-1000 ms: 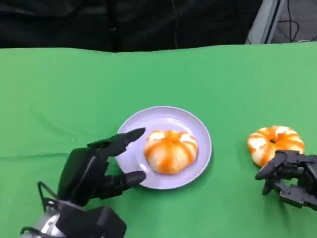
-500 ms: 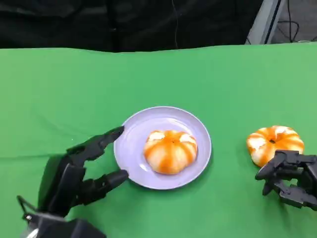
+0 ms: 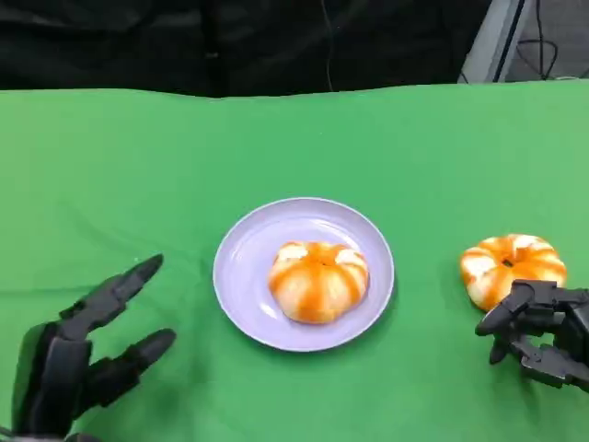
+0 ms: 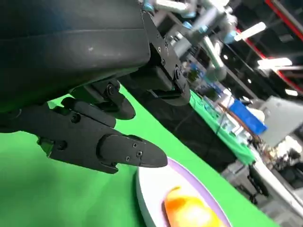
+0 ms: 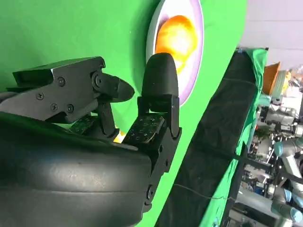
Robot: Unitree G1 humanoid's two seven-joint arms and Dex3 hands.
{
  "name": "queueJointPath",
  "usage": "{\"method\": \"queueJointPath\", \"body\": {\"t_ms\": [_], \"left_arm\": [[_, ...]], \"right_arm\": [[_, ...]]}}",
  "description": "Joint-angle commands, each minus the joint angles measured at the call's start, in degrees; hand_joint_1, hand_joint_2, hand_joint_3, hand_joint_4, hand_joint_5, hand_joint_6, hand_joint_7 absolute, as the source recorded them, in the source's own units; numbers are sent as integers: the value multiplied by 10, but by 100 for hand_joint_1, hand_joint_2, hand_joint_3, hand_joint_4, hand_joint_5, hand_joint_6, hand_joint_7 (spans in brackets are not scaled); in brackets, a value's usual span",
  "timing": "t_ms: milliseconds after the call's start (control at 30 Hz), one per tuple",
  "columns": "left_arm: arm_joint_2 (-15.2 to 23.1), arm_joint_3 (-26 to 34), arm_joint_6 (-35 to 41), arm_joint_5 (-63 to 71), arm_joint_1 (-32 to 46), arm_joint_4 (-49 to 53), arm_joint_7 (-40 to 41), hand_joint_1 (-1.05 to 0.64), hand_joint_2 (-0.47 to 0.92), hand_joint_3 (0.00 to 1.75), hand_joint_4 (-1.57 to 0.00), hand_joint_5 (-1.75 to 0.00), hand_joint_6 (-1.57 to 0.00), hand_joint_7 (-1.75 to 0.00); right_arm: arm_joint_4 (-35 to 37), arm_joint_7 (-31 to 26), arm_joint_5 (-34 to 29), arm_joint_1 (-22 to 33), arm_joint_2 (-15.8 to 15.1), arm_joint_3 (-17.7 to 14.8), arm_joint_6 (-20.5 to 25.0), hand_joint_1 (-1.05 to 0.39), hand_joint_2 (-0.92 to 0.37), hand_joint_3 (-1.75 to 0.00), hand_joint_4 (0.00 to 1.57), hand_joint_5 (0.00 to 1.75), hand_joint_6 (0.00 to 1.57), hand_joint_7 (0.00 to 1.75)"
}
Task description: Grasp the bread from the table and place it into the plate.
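Two black hands sit low over the green surface (image 3: 110,166). The left hand (image 3: 83,359) has drawn back from the plate (image 3: 244,267) over the last second and now sits well clear of it, fingers spread, holding nothing. That retreat suggests one bun (image 3: 317,281) is delivered; it rests on the plate's middle. The right hand (image 3: 538,331) has not moved, fingers half curled and empty, just in front of the second bun (image 3: 511,262), which lies on the cloth well right of the plate. That bun looks to be next. Behind the surface hangs a dark curtain (image 3: 230,41); the wrist views show a bright workshop with more green benches.
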Motion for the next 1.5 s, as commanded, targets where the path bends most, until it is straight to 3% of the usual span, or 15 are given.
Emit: {"method": "queueJointPath", "body": {"t_ms": [33,533,933,1000,1033,1067,1100,1167,1200,1333,1500], "left_arm": [[0,16,-33,-44,0,34,-24,-25,92,20,-78,-1,-67,-1],[-31,52,-82,-104,-28,99,-85,-5,92,41,-91,-4,-81,-4],[-49,53,-88,-69,-38,108,-67,-4,92,47,-115,-17,-111,-12],[-50,54,-88,-66,-39,110,-64,-5,92,47,-97,-60,-115,-14],[-51,54,-91,-65,-40,113,-62,-5,92,47,-91,-71,-116,-15],[-52,54,-94,-63,-41,117,-60,-5,92,46,-83,-95,-115,-34],[-52,54,-97,-62,-42,120,-57,-5,92,46,-79,-107,-104,-61],[-54,55,-102,-61,-44,126,-53,-5,90,50,-76,-119,-88,-99],[-55,56,-104,-60,-44,128,-51,-5,88,52,-75,-121,-85,-107],[-65,61,-109,-73,-43,133,-52,-5,85,58,-77,-129,-81,-119],[-70,66,-118,-77,-40,140,-58,-3,80,67,-77,-135,-81,-120]], "right_arm": [[2,5,9,-1,-15,-6,1,7,-84,-63,86,139,94,95],[1,11,11,-3,-13,-11,5,6,-85,-59,86,139,94,94],[3,12,10,-4,-14,-13,5,6,-86,-57,87,139,94,92],[3,11,10,-4,-14,-13,3,6,-86,-57,87,139,94,92],[3,13,12,-5,-13,-14,7,6,-86,-57,87,139,95,92],[3,12,12,-5,-12,-14,8,6,-86,-56,87,139,95,91],[3,11,12,-5,-12,-14,9,6,-86,-56,87,139,95,91],[3,8,9,-5,-13,-13,6,6,-86,-56,87,138,95,91],[3,8,9,-5,-13,-13,6,6,-86,-55,87,138,95,90],[4,9,11,-6,-12,-13,8,6,-87,-55,87,138,96,90],[4,11,12,-7,-12,-13,6,6,-87,-54,87,139,96,90]]}}
